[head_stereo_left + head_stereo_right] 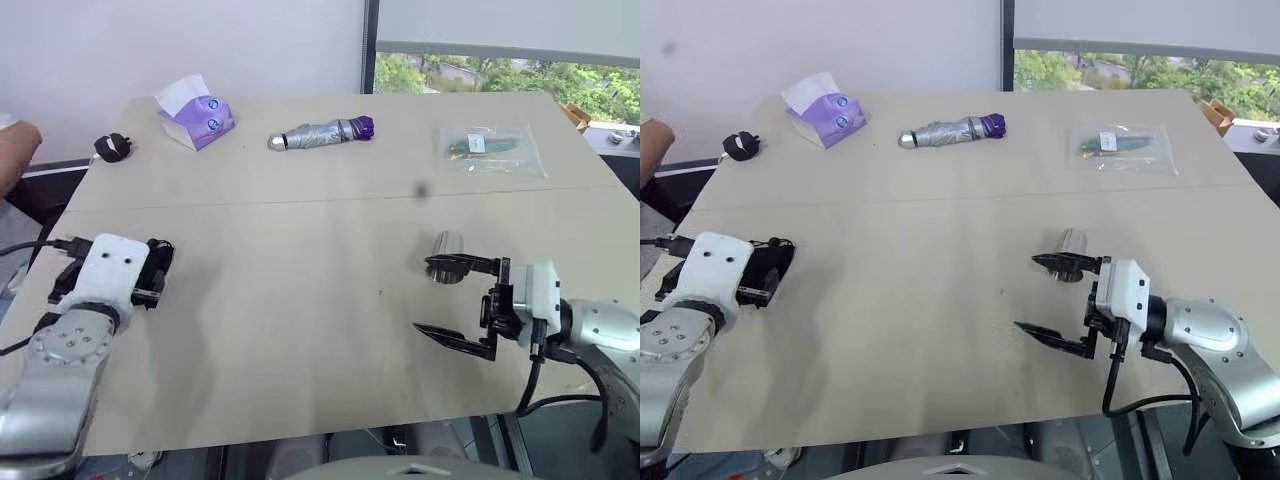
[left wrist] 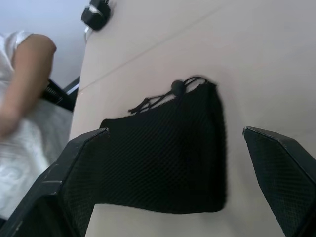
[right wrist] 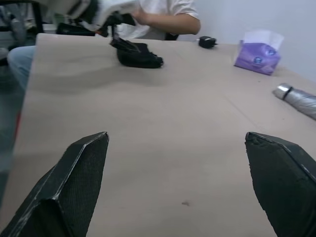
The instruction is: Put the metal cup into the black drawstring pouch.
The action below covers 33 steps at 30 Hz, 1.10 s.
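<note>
A pale wooden surface (image 1: pixel 300 330) carries the scene, with the folded umbrella (image 1: pixel 322 133) lying near its far edge as the marker for everything else. The metal cup (image 1: pixel 447 246) lies on its side well nearer than the umbrella and off to its right, just beside the far finger of the right gripper (image 1: pixel 448 300), whose fingers are spread wide and hold nothing; whether that finger touches the cup cannot be told. The black pouch (image 2: pixel 168 153) lies flat near the surface's left edge, well to the near left of the umbrella, its cords and round toggle at one end. The left gripper (image 2: pixel 177 197) hangs over it with its fingers wide apart on either side of the fabric, not clamped on it. A purple tissue pack (image 1: pixel 195 116) sits left of the umbrella, a small black plug (image 1: pixel 110 147) further left by the edge, and a clear plastic bag (image 1: pixel 490 150) to the umbrella's right. A person's arm (image 2: pixel 22 84) shows beyond the left edge.
</note>
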{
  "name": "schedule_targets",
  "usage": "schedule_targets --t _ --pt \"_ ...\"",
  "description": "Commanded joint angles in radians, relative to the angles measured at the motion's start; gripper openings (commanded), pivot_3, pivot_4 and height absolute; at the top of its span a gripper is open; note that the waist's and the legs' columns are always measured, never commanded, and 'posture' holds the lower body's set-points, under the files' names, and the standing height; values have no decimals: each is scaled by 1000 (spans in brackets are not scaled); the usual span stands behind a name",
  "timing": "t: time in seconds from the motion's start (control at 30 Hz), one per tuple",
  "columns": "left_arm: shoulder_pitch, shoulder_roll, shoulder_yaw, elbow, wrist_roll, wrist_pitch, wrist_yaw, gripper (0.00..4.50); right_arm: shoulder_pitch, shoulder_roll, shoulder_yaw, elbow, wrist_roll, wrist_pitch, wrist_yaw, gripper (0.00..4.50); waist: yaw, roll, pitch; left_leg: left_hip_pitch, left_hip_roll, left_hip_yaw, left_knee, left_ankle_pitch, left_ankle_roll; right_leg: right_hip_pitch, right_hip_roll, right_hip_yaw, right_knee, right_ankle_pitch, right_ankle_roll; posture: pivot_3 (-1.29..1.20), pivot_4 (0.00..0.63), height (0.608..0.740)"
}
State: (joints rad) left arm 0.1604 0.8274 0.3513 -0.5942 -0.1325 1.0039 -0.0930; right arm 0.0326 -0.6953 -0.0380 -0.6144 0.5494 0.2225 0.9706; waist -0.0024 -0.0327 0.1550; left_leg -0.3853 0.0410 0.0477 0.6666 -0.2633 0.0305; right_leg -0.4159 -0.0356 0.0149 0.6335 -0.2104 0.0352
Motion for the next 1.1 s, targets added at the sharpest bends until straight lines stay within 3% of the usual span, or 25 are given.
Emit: schedule_targets --t 0.03,0.17,0.27,0.4,0.47,0.53,0.77,0.93,1.1 --pt "-54 35 -47 81 71 16 5 4500 -5 -4 -9 -38 13 0 -7 4486 1 0 0 0 0 0 0 0 0 0 0 0 0 1 -1 0 150 740" --pt "-100 40 -94 148 126 4 4 4500 9 -4 -16 -39 12 0 -11 4486 3 0 0 -1 0 0 -2 0 0 -1 -1 0 0 1 -1 0 150 740" --pt "-109 38 -128 175 148 -6 -17 3712 16 -1 -19 -43 13 1 -20 4500 4 0 0 -2 0 0 -2 0 0 -2 -4 0 -1 1 -2 0 150 740" --pt "-124 7 -144 191 144 -28 -53 1842 33 -3 -19 -51 8 2 -32 4500 9 0 0 -3 0 0 -2 0 0 -3 -6 -1 -1 1 -2 0 150 740" --pt "-127 -13 -117 182 120 -47 -83 799 39 -4 -29 -53 11 13 -46 4500 11 0 0 -3 0 0 -2 0 0 -3 -7 -1 -1 1 -2 0 150 740" --pt "-128 -40 -70 169 82 -52 -124 29 43 -7 -41 -53 7 22 -65 4500 13 0 0 -3 0 0 -2 0 0 -3 -7 -1 -1 1 -2 0 150 740" --pt "-149 -108 153 153 -160 -39 -332 29 68 3 -61 -82 -10 79 -169 4500 15 0 0 -8 0 -1 -1 0 0 -7 -8 -3 -1 1 -2 0 150 740" --pt "-54 3 98 180 -4 -168 -303 29 110 12 -63 -110 24 100 -195 4500 11 -1 0 -9 -1 -2 0 0 0 -7 -6 -4 -1 1 -2 0 150 740" --pt "-34 16 -19 138 145 -170 -195 2289 123 2 -58 -116 26 58 -143 4500 19 -1 0 -9 -1 -1 1 0 0 -6 -4 -2 -1 1 -1 0 150 740"
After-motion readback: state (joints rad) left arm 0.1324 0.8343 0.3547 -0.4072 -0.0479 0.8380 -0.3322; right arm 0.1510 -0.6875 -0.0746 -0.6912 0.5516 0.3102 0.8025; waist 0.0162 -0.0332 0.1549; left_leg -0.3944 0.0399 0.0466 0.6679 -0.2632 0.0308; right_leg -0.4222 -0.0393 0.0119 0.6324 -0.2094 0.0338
